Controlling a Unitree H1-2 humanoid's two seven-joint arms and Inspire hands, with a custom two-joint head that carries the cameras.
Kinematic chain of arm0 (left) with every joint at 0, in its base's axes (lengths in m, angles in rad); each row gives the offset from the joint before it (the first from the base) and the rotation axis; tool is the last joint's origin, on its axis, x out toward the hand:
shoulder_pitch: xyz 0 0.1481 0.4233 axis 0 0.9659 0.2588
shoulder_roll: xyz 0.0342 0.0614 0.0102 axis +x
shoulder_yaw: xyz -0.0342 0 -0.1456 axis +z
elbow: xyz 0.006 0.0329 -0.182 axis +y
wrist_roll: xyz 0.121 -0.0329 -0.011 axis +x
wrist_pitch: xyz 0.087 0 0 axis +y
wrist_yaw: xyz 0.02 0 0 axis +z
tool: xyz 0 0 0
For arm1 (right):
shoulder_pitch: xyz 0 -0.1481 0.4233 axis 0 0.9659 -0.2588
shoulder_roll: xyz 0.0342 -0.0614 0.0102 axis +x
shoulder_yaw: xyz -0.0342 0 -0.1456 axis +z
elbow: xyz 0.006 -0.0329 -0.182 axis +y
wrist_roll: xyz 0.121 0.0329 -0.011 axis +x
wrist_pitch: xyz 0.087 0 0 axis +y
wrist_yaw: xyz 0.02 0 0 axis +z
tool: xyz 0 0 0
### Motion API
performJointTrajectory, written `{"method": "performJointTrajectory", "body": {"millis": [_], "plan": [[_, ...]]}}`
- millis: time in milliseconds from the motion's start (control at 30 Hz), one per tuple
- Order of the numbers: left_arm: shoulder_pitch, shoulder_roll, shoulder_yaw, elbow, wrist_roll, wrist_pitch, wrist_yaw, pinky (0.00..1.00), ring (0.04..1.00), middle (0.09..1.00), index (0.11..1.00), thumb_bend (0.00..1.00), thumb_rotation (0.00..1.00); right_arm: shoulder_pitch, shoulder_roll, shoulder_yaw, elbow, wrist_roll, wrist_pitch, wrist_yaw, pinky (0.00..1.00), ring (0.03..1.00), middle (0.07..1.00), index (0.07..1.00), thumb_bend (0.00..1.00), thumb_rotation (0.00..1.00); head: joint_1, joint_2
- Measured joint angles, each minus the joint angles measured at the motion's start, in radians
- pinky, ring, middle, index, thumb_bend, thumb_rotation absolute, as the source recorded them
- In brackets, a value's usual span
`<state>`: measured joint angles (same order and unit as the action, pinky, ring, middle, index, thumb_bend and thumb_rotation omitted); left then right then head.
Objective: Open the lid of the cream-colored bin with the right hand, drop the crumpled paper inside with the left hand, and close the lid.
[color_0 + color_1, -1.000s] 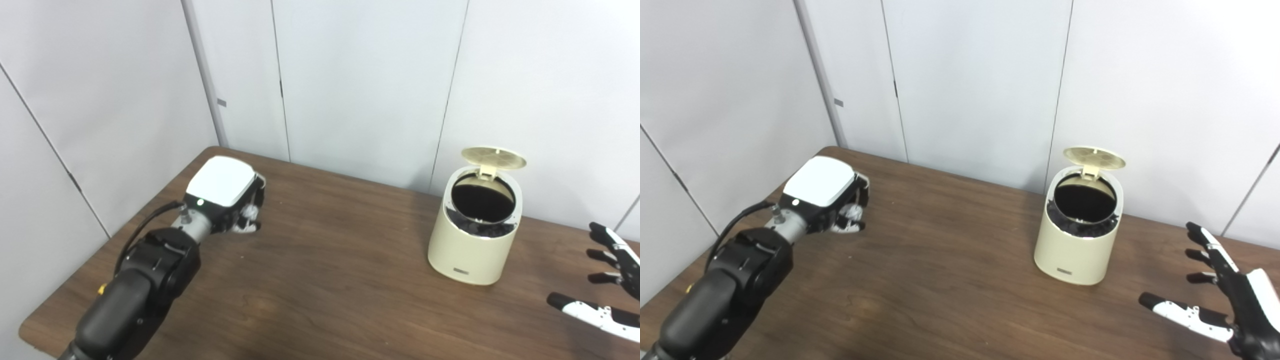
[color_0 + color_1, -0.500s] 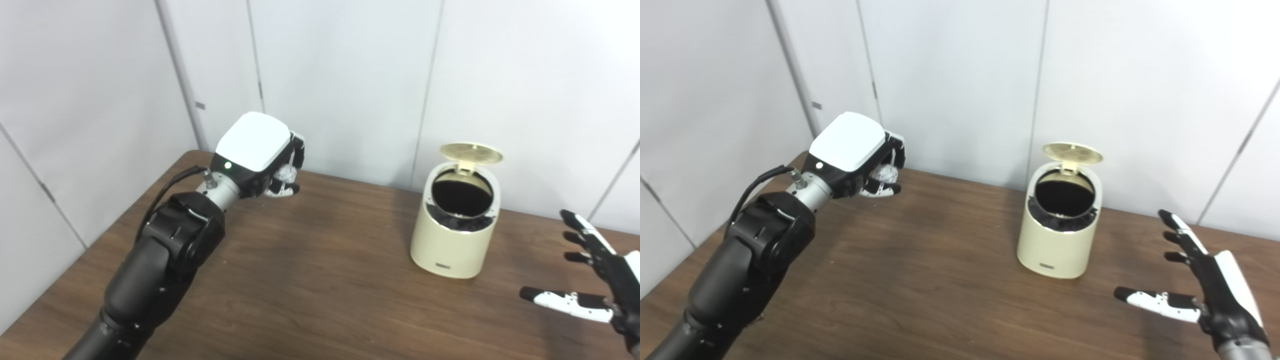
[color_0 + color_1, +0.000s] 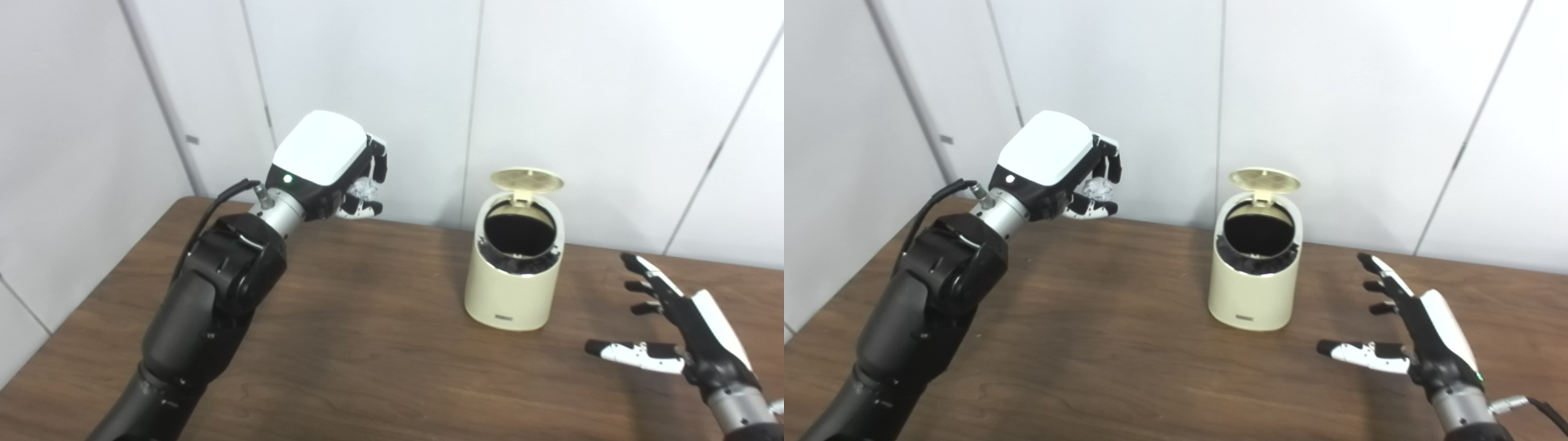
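Note:
The cream-colored bin stands on the brown table right of centre. Its round lid is flipped up at the back, and the dark liner inside shows. My left hand is raised well above the table, left of the bin, shut on the crumpled white paper. Only a bit of the paper shows between the fingers. My right hand is open, fingers spread, low over the table to the right of the bin and apart from it.
White wall panels stand close behind the table's far edge. The table's left edge runs diagonally under my left arm.
My left hand has lifted the paper off the table and carried it up and right, toward the bin. The camera has panned, shifting the whole scene left. The lid stays up.

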<state>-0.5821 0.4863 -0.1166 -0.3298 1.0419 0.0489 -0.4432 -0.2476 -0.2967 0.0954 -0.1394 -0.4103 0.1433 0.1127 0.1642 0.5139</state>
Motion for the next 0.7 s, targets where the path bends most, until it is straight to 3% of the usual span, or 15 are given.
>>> {"method": "performJointTrajectory", "body": {"millis": [333,433,700], "plan": [[-0.064,-0.081,-0.054,0.079,-0.02,-0.046,0.042,0.26,0.315,0.407,0.514,0.52,0.0,0.007,0.026,0.024,0.009,-0.034,-0.007,-0.002,0.72,0.851,0.917,0.902,0.79,0.33,-0.049,-0.012],[-0.081,-0.092,-0.068,0.087,-0.017,-0.048,0.049,0.23,0.288,0.466,0.487,0.53,0.0,0.009,0.03,0.025,0.009,-0.039,-0.007,-0.002,0.73,0.855,0.917,0.901,0.79,0.32,-0.057,-0.015],[-0.114,-0.156,-0.129,0.126,0.016,-0.055,0.058,0.24,0.316,0.473,0.484,0.53,0.0,0.011,0.044,0.033,0.009,-0.061,-0.014,-0.008,0.7,0.851,0.915,0.896,0.78,0.34,-0.086,-0.021]]}}
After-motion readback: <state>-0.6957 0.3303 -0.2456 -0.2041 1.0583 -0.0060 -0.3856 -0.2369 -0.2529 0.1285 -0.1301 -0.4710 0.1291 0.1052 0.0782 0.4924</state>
